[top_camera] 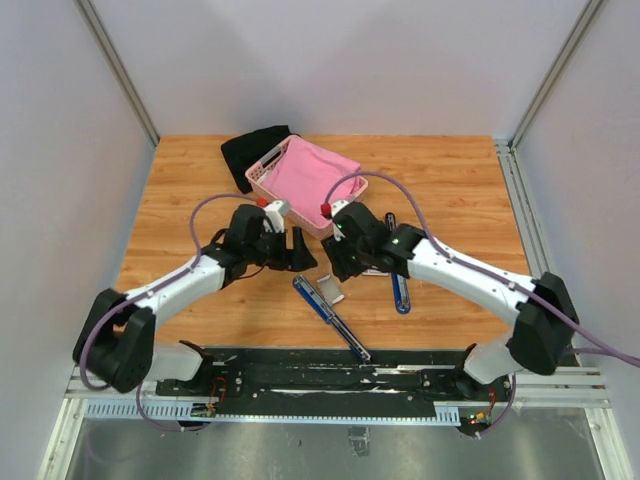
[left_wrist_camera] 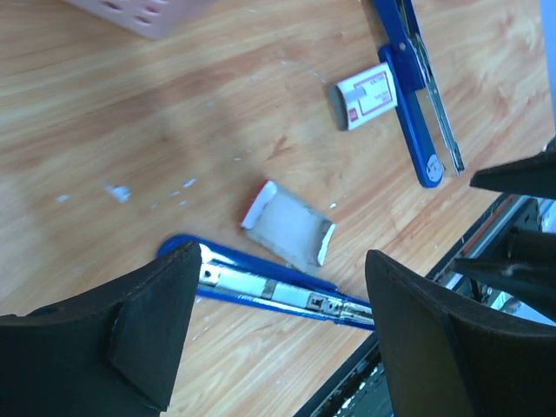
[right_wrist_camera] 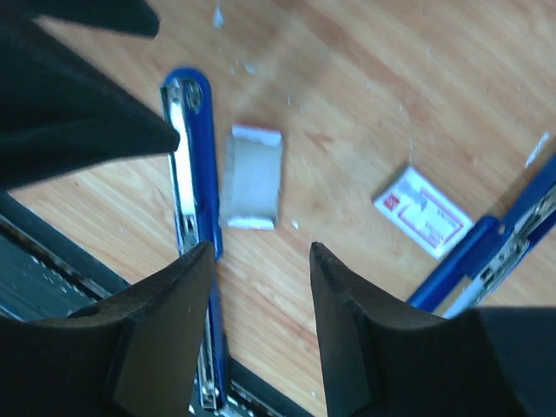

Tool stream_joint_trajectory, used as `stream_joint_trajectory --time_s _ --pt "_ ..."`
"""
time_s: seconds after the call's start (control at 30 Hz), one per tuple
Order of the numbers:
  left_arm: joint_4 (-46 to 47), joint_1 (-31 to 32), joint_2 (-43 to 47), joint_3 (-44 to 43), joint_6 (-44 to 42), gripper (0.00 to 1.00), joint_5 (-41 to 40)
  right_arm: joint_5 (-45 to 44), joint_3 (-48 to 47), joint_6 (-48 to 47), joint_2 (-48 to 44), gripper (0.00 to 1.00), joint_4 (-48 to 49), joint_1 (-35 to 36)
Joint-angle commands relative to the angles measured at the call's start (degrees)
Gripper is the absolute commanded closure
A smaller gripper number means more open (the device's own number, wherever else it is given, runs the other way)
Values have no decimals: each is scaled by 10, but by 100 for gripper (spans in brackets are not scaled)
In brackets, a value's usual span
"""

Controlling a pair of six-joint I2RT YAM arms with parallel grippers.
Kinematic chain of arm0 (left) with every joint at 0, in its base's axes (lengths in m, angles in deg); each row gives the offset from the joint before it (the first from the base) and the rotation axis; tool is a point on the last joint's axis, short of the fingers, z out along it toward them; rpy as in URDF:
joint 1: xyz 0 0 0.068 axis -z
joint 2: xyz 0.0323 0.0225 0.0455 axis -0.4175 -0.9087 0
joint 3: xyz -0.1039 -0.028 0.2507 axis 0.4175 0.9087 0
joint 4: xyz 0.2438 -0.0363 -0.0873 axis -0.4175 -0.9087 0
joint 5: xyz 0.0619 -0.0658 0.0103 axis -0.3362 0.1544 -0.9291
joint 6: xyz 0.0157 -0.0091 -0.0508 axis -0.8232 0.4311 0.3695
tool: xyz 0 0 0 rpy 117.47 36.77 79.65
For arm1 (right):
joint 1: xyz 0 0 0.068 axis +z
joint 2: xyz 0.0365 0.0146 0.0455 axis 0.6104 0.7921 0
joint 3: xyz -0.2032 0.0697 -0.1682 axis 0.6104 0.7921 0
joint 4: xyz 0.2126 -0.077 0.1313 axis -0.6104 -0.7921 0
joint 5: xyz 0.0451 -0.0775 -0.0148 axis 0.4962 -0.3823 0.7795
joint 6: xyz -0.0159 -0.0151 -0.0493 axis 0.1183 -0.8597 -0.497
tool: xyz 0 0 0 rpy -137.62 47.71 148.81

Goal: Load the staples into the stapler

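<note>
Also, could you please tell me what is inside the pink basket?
A pink cloth fills the pink basket. Whatever may lie under the cloth is covered, so I cannot tell whether anything else is inside.

I count 2 blue staplers: the near stapler and the right stapler. 2 small cartons: the open carton and the printed carton. 1 pink basket, 1 black cloth, 1 pink cloth. My pincers number 2: left pincer, right pincer.
</note>
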Motion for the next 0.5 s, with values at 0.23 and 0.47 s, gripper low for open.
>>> stream_joint_trajectory --time_s 0.23,0.47 --pt "107 177 -61 -20 -177 21 18 -15 262 108 -220 38 -32 -62" --pt "183 282 26 76 -330 19 3 9 281 81 -252 33 -23 -171"
